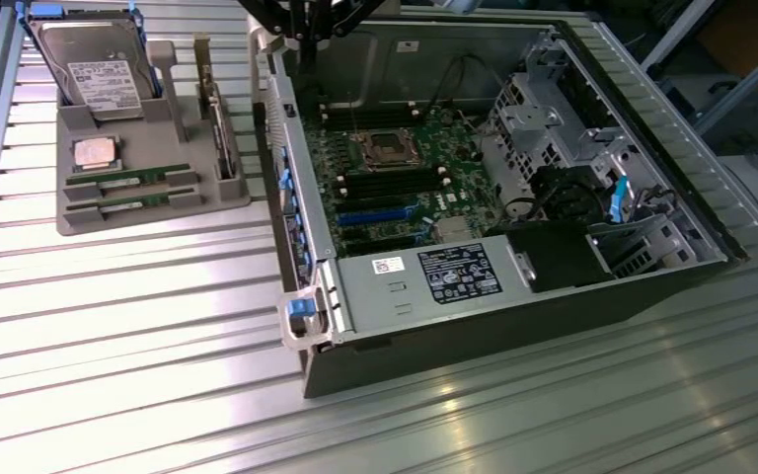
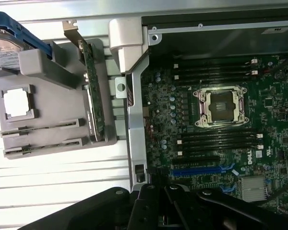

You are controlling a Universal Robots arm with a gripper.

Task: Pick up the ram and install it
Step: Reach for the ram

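Two ram sticks lie side by side in slots of the grey holder (image 1: 155, 212), both long and green: one ram (image 1: 129, 178) (image 2: 41, 128) and the other ram (image 1: 131, 200) (image 2: 43, 146). My gripper (image 1: 303, 25) (image 2: 158, 211) hangs high over the left wall of the open computer case (image 1: 352, 296), between the holder and the motherboard (image 1: 393, 188). It is shut, with nothing showing between the fingers. Dark memory slots (image 1: 386, 183) (image 2: 216, 139) run beside the processor socket (image 1: 386, 148) (image 2: 221, 106).
The holder also carries a hard drive (image 1: 96, 74) (image 2: 5, 45), a square silver processor (image 1: 95, 152) (image 2: 15, 103) and an upright expansion card (image 1: 221, 123) (image 2: 93, 96). A power supply (image 1: 452, 276) and drive cages (image 1: 551, 118) stand inside the case. Ribbed metal table (image 1: 115, 336) surrounds everything.
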